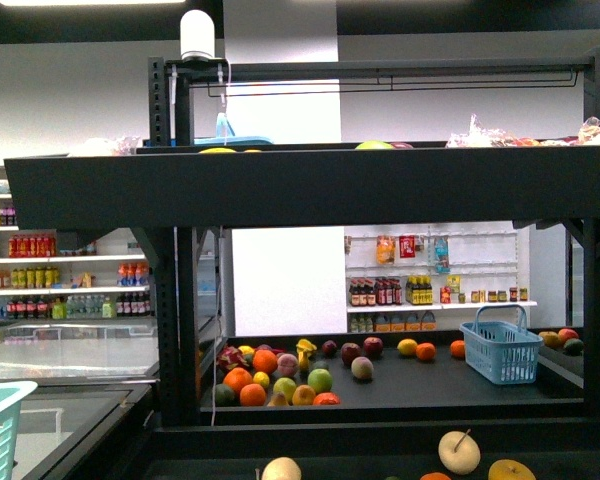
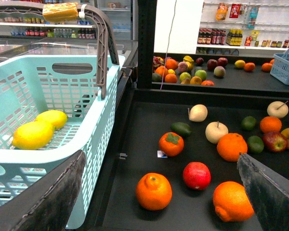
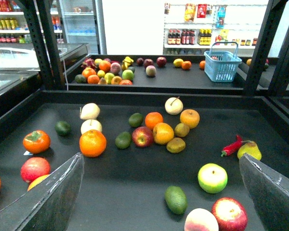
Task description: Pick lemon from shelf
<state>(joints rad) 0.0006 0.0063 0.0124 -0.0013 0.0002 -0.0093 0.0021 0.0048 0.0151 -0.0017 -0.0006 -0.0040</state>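
Observation:
Two bright yellow lemons (image 2: 32,134) lie side by side in a pale teal basket (image 2: 94,125) at the left end of the black shelf (image 2: 135,144). My left gripper (image 2: 159,202) is open and empty over the lower deck, above an orange (image 2: 154,191) and a red fruit (image 2: 196,175), with the basket beside one finger. My right gripper (image 3: 161,197) is open and empty over the same deck (image 3: 115,192), near a green avocado (image 3: 176,199) and a green apple (image 3: 212,177). No lemon shows among the fruit close to either gripper. Neither gripper shows in the front view.
Oranges, apples, limes, pale pears and a red chilli (image 3: 232,145) are scattered on the deck. A farther deck holds more fruit and a blue basket (image 1: 500,348). The shelf's thick upper deck (image 1: 310,185) spans the front view, with black posts (image 3: 262,45) at the sides.

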